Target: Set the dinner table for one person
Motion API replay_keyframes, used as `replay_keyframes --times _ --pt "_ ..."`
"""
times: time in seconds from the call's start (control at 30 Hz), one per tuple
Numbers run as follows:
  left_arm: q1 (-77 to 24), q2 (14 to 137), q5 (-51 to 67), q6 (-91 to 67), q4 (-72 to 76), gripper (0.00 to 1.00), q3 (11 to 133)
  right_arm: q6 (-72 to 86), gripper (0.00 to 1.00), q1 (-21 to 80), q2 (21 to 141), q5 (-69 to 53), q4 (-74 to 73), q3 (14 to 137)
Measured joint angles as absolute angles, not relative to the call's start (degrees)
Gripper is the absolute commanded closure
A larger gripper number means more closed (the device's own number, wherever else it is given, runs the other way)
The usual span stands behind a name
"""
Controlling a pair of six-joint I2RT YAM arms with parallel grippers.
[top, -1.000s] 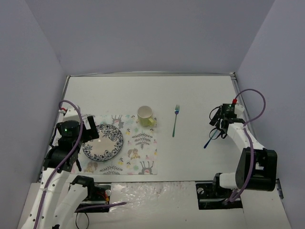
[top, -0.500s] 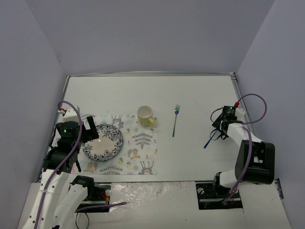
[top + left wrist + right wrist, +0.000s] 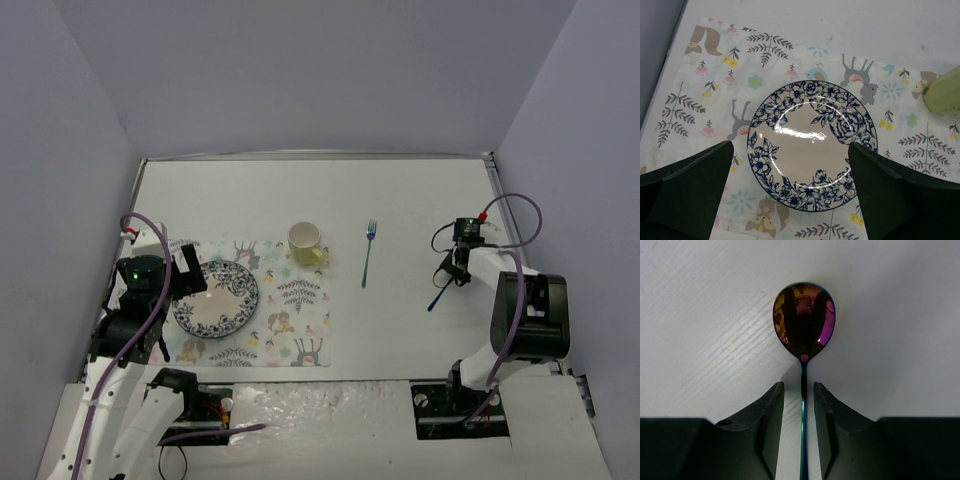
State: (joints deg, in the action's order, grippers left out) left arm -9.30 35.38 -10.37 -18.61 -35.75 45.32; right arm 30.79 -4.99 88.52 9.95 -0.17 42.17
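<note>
A blue-flowered white plate (image 3: 215, 298) lies on the left part of a floral placemat (image 3: 298, 325) on the white dinner table (image 3: 300, 190). My left gripper (image 3: 186, 272) hangs open above the plate's left edge. In the left wrist view the plate (image 3: 812, 145) lies between the gripper's (image 3: 790, 145) wide-apart fingers. An iridescent spoon (image 3: 804, 321) lies on the table. My right gripper (image 3: 797, 385) straddles its thin handle, jaws narrowly open with a gap on each side. In the top view the spoon (image 3: 438, 293) lies partly under the right gripper (image 3: 456, 272).
A pale yellow-green mug (image 3: 306, 243) stands at the placemat's far right corner and shows at the right edge of the left wrist view (image 3: 945, 92). A blue fork (image 3: 367, 252) lies on the table between the mug and the spoon. Grey walls enclose the table.
</note>
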Motion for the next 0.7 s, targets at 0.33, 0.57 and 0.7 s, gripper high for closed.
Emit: replay_keyframes --times 0.33,0.57,0.7 --pt "-9.3 35.2 -10.4 -18.6 -35.7 0.03 45.3 32.0 1.00 -3.5 91.1 12.0 -0.8 44.4" --pt "-9.3 35.2 -10.4 -18.6 -35.8 0.03 45.3 31.6 1.00 2.1 89.9 15.7 -4.4 45.5" --pt "-9.3 35.2 -10.4 -18.6 -35.8 0.03 45.3 31.6 1.00 9.4 85.8 17.0 -6.8 47.4"
